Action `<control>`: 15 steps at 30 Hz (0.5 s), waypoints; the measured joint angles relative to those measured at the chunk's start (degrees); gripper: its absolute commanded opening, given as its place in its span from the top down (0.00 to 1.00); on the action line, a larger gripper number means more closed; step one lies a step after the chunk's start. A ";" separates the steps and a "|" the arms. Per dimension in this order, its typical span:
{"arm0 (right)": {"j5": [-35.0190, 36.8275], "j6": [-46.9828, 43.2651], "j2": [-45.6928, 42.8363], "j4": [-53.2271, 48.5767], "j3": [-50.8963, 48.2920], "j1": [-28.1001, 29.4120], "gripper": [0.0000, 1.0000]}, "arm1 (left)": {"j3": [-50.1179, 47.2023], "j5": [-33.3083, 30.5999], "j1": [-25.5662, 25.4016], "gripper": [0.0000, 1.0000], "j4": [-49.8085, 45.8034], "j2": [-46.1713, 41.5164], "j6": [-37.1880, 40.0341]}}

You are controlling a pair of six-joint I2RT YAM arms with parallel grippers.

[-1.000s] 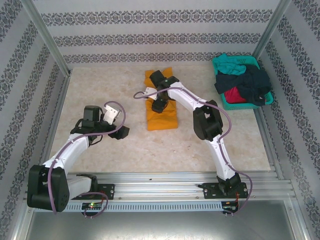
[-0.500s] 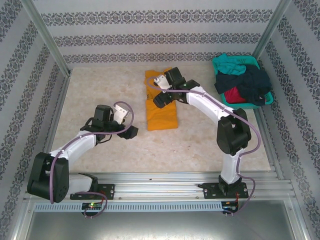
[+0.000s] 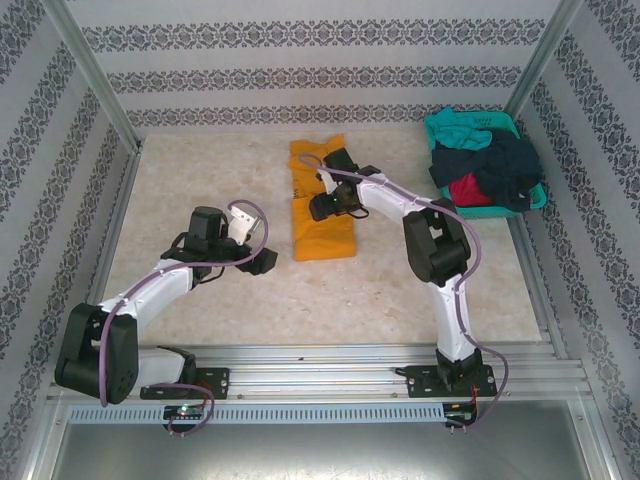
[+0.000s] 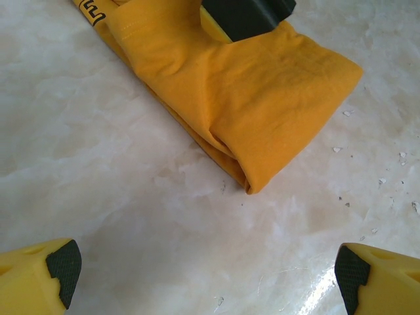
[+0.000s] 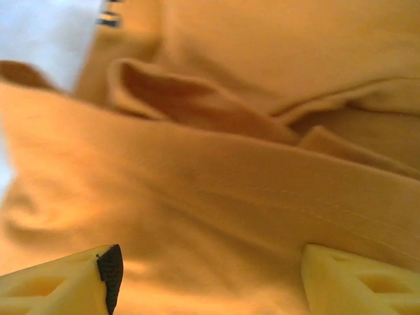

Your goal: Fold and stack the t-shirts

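On the table (image 3: pixel 200 180), a shirt (image 3: pixel 325 235) lay toward twelve o'clock; the right gripper (image 3: pixel 321 208) stood parted over it, the left gripper (image 4: pixel 205 264) wide and empty at its eight.

A pale beige, marbled stone-look worktop (image 3: pixel 330 300) lies under soft, even light, glossy in patches. White walls banded with dark floral wallpaper stripes (image 3: pixel 320 75) close three sides. Silver aluminium posts (image 3: pixel 93 75) stand at the corners, and a slotted aluminium rail (image 3: pixel 330 358) runs along the near edge.

Left hand (image 3: pixel 262 260) advanced until the orange-yellow t-shirt (image 3: pixel 325 238) lay just ahead of its fingers; right hand (image 3: pixel 319 208) turned sideways across the cloth beneath it.
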 measured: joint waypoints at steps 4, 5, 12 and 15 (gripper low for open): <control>0.44 1.73 1.11 -1.49 0.33 -1.62 0.28 | 0.00 -0.81 -0.09 0.00 0.00 -0.90 0.00; 0.50 1.70 0.98 -1.46 0.22 -1.73 0.28 | 0.00 -0.83 -0.15 0.00 0.02 -1.09 0.00; 0.42 -4.22 -8.00 2.32 -9.88 -0.11 0.17 | -0.02 -2.27 -0.33 0.00 -0.02 -2.19 0.07; -0.55 -11.96 -17.29 4.28 -18.34 0.85 0.10 | -0.02 -3.39 -0.33 0.00 -0.13 -3.41 0.52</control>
